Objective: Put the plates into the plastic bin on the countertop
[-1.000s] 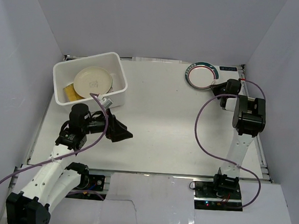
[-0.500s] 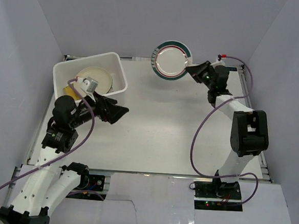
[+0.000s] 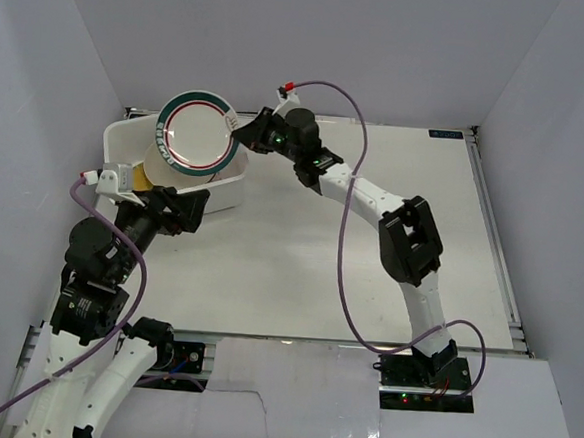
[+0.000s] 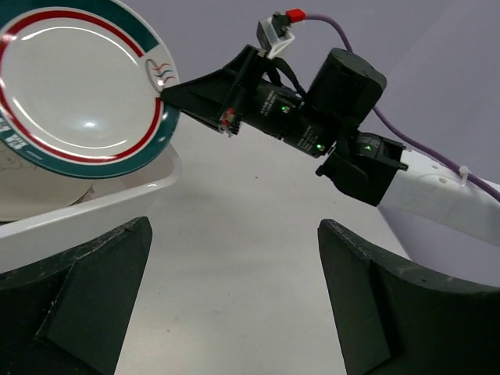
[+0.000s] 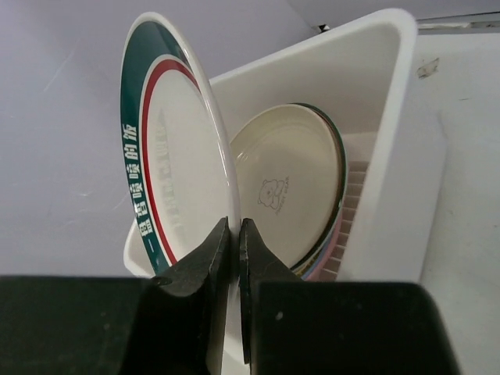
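A white green-rimmed plate [image 3: 196,132] hangs tilted over the plastic bin [image 3: 120,139], hiding much of it. My right gripper [image 3: 244,135] is shut on the plate's right rim; in the right wrist view the two jaws [image 5: 236,228] pinch the thin edge of the plate [image 5: 168,156]. Inside the bin [image 5: 394,117] a cream plate [image 5: 287,187] leans on a stack of others. My left gripper [image 3: 190,208] stands open just in front of the bin, nothing between its fingers [image 4: 101,289]. In its view, the plate [image 4: 78,86] is above the bin's rim [image 4: 94,209].
The white countertop [image 3: 330,252] stretches to the right of the bin. Pale grey walls close in the left, back and right sides. A purple cable [image 3: 343,233] loops from my right arm over the middle of the table.
My right arm has carried the green-rimmed plate from the back right corner across to above the bin. My left arm has drawn back toward the left, near the bin's front.
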You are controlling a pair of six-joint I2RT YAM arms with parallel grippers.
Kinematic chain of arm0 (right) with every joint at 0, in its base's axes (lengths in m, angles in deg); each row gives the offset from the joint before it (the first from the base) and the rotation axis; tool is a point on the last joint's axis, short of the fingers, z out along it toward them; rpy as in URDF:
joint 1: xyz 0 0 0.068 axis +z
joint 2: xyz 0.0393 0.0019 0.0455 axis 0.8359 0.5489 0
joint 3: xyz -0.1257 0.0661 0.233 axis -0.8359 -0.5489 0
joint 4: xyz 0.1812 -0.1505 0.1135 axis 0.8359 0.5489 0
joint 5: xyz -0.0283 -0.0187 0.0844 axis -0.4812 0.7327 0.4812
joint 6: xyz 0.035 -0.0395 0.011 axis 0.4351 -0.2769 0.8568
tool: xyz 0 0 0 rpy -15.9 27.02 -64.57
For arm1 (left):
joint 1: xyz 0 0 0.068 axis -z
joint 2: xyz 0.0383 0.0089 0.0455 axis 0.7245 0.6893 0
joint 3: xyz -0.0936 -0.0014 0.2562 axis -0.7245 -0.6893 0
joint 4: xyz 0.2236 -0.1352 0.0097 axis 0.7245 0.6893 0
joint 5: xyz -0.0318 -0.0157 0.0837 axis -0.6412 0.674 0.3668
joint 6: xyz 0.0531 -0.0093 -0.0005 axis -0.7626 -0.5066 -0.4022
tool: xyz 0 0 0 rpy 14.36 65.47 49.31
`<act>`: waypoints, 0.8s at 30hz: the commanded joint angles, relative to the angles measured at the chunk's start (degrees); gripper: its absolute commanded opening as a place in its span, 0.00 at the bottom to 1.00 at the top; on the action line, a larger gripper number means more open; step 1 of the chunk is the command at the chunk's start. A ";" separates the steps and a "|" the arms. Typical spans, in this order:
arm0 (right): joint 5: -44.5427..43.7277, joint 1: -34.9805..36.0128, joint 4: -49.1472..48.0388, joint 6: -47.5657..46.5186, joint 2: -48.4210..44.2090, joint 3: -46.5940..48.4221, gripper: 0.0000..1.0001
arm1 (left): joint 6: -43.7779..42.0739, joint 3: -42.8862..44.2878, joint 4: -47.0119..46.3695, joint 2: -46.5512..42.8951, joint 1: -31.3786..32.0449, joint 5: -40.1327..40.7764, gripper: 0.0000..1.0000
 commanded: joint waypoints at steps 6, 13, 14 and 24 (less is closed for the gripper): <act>-8.37 5.43 7.59 -1.88 12.70 23.34 0.49 | -1.15 2.24 2.75 0.82 0.84 3.48 0.98; -9.51 4.12 6.81 -8.65 0.79 17.94 0.91 | -0.97 5.58 3.10 1.96 0.84 5.50 0.98; -9.34 3.68 6.28 -9.52 -1.58 12.26 0.91 | -0.89 5.93 3.10 2.22 0.84 5.33 0.98; -19.70 1.21 2.15 -26.57 -45.70 -37.85 0.90 | 0.70 5.76 0.03 2.93 0.93 -0.91 0.98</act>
